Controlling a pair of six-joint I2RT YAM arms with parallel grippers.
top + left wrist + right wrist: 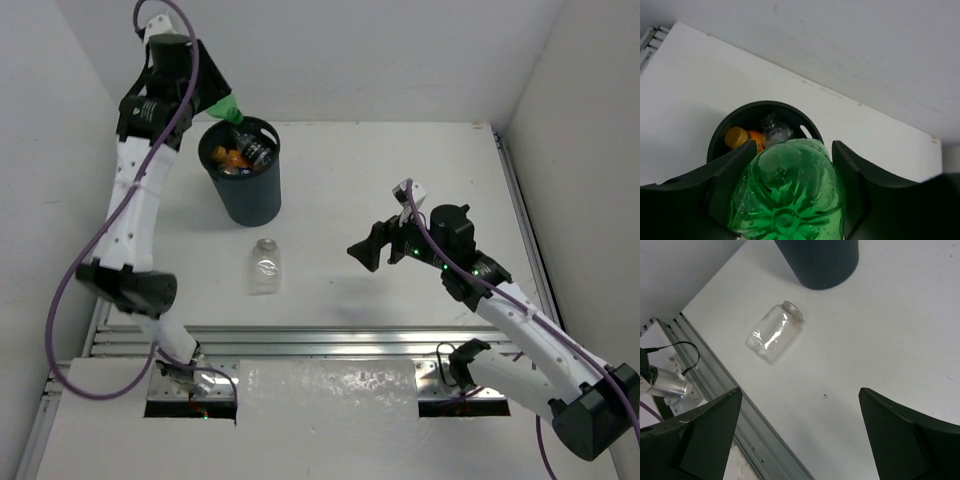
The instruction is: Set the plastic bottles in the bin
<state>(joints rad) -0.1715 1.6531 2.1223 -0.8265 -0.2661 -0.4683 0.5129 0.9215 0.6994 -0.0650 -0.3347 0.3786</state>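
Holding green bottle (790,200) right over bin (250,195), left gripper (792,150) squeezes it. Orange bottles (737,136) lie inside bin. Clear bottle (266,266) lies just in front of bin, not in yet. Right gripper (800,395) wide open, empty, near bin.

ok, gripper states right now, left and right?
Left gripper: closed on the green plastic bottle.
Right gripper: open, holding nothing.

Dark round plastic bin (250,195): one
Green plastic bottle (226,108): one, above bin
Clear plastic bottle (265,266): one, near bin
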